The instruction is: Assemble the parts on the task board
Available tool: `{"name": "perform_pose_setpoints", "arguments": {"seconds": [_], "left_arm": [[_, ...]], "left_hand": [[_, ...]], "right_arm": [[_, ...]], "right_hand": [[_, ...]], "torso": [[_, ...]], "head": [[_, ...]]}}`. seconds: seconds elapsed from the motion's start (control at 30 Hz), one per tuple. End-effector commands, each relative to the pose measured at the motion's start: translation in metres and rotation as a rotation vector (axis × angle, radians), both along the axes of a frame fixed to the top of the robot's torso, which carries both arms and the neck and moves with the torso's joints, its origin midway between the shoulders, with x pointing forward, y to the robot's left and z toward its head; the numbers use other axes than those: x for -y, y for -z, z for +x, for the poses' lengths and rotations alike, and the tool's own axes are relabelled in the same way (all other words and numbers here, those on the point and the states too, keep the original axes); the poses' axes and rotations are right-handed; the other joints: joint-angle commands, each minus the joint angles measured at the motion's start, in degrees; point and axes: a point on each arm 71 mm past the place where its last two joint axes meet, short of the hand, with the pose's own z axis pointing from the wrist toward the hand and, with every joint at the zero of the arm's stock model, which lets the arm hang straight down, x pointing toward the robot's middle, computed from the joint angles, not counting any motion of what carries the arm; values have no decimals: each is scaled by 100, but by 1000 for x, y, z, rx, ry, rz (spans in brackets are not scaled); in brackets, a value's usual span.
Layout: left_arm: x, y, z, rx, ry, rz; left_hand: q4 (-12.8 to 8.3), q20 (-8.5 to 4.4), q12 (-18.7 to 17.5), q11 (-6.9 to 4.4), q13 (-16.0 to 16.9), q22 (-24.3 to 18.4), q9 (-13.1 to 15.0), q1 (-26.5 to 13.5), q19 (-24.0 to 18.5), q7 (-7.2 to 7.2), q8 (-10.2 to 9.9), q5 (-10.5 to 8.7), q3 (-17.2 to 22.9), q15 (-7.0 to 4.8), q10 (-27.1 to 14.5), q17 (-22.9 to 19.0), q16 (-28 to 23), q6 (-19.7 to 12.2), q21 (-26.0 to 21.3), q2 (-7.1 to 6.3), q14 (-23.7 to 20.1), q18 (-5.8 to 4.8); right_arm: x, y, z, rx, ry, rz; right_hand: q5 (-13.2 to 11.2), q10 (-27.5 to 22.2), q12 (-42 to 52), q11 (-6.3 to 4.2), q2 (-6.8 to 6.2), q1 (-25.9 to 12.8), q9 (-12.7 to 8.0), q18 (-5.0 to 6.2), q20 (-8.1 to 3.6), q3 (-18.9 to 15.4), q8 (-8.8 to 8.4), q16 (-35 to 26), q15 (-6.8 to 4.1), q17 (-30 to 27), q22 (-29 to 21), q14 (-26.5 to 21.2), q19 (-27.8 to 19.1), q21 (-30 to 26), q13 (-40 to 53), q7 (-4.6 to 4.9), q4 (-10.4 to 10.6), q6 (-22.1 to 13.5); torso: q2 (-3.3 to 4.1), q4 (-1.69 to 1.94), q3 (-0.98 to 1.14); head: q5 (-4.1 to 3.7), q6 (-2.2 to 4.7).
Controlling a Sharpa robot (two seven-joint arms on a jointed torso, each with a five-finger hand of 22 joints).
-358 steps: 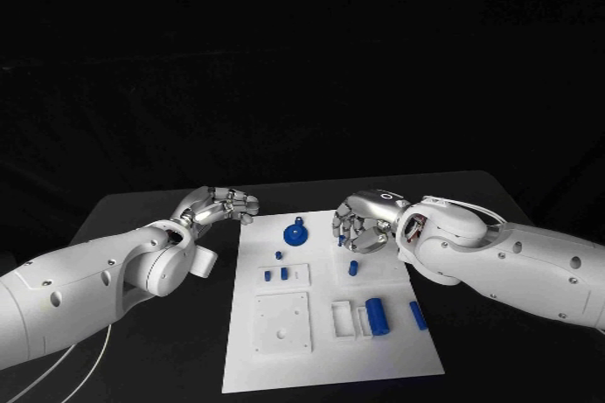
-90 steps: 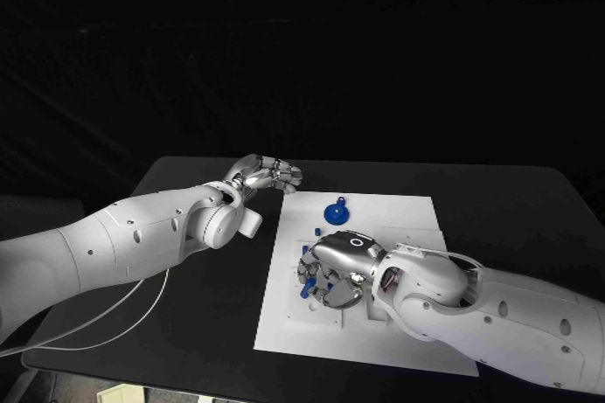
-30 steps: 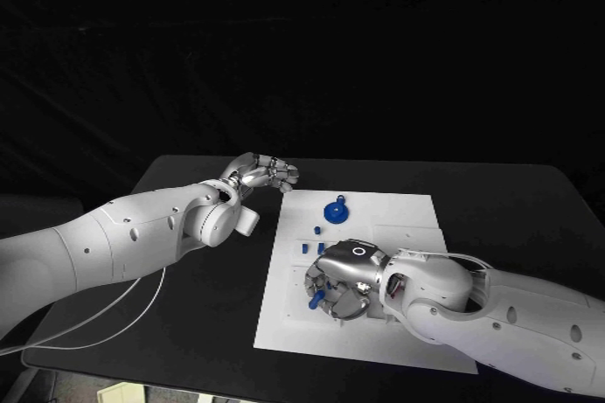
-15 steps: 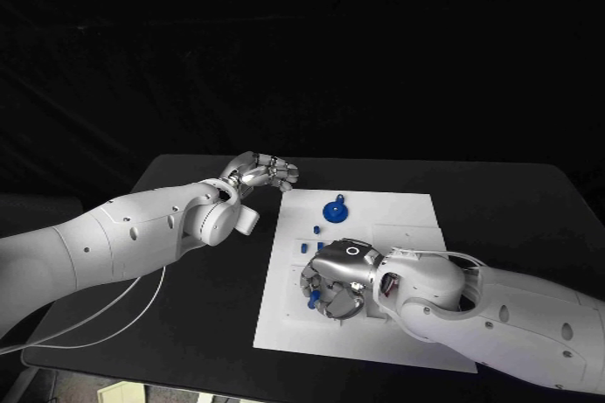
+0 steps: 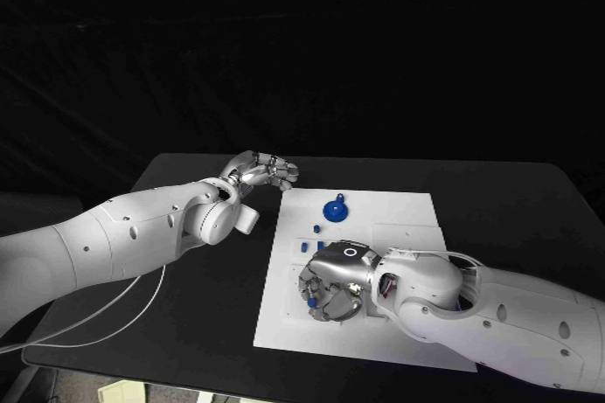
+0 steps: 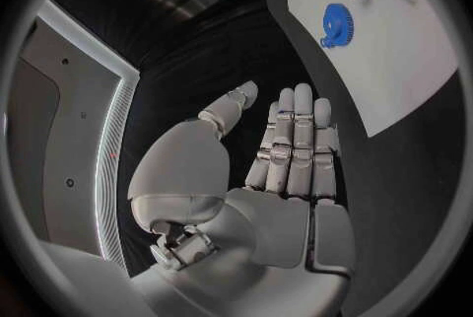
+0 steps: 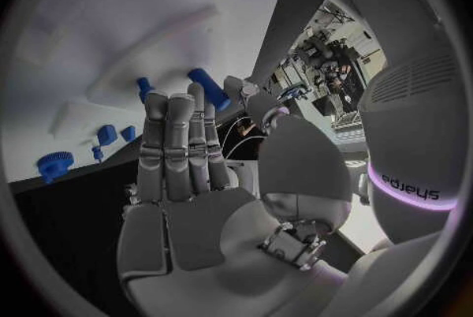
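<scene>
- The black bench [image 5: 504, 202] is carrying the flat white rectangular task board [image 5: 404, 212], which is lying at its centre.
- The right white arm [image 5: 504, 320] is reaching in from about four o'clock, and its silver right hand [image 5: 333, 283] is hovering low over the near-left part of the board, fingers curled downward. In the right wrist view the fingers [image 7: 177, 145] are lying straight and close together, with a blue cylindrical part [image 7: 208, 87] showing just past their tips; whether the hand is pinching it I cannot tell.
- The left white arm [image 5: 126, 241] is coming in from about eight o'clock, and its silver left hand [image 5: 262, 171] is hanging over bare bench just off the board's ten-o'clock corner, fingers [image 6: 296, 143] extended side by side, holding nothing.
- A blue toothed gear part [image 5: 336, 211] is lying on the board's far half, toward twelve o'clock.
- Two small blue block parts [image 5: 310, 244] are sitting between the gear and the right hand.
</scene>
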Motion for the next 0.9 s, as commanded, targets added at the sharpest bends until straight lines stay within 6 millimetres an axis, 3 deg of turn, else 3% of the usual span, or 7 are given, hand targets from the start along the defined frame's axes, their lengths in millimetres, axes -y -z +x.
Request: {"name": "perform_pose_setpoints", "arguments": {"seconds": [0.03, 0.2, 0.5, 0.77, 0.9], "left_arm": [[1, -1, 0, 0, 13, -10], [1, -1, 0, 0, 11, -9], [0, -1, 0, 1, 1, -6], [-1, -1, 0, 6, -6, -5], [-1, -1, 0, 5, -6, -5]], "left_hand": [[3, 34, -27, 21, -9, 6, -9, -10, 2, 9, 32, 15, -21, 4, 2, 10, -40, -37, -38, 57, 39, -28], [3, 34, -27, 21, -9, 7, -9, -10, 2, 9, 32, 15, -21, 4, 2, 13, -42, -37, -39, 56, 39, -28], [2, 35, -32, 24, -12, 12, -11, -12, 1, 11, 30, 14, -23, 7, -6, 25, -58, -43, -45, 48, 32, -29], [-2, 37, -37, 28, -15, 17, -14, -4, -2, 13, 28, 17, -19, 10, -16, 38, -73, -50, -52, 41, 25, -29], [-3, 37, -38, 29, -16, 18, -14, -2, -3, 13, 28, 18, -18, 11, -19, 42, -78, -51, -54, 39, 23, -29]], "right_arm": [[-1, 4, -3, -30, -12, 9], [2, 3, -1, -24, 8, 38], [4, 2, 0, -25, 21, 60], [6, -1, 2, -20, 32, 98], [9, -2, 2, -8, 45, 116]], "right_hand": [[-31, -16, -30, 29, -14, -69, -10, 62, -1, -73, -30, -29, 33, -6, 92, -31, -44, 8, -11, 15, 0, -50], [-114, -153, -132, 78, -78, -105, -44, 62, 19, -243, -137, -112, 85, -65, 63, -73, -103, -36, -40, 87, 6, -195], [-123, -227, -190, 111, -143, -112, -55, 62, 34, -375, -195, -161, 107, -127, 54, -62, -120, -50, -48, 127, 9, -275], [-212, -607, -412, 217, -280, -42, -142, 62, -41, -601, -408, 62, 191, -49, 118, 90, 27, 103, -125, 288, 7, -627], [-402, -819, -511, 289, -361, -30, -167, 62, -83, -707, -477, 232, 258, 21, 130, 112, 79, 208, -214, 353, 19, -768]], "torso": [[-1, -1, 3], [-2, -2, 4], [0, -6, 6], [-3, -1, 7], [-3, -4, 6]], "head": [[3, -1], [5, 0], [-5, 6], [-10, 14], [-16, 23]]}}
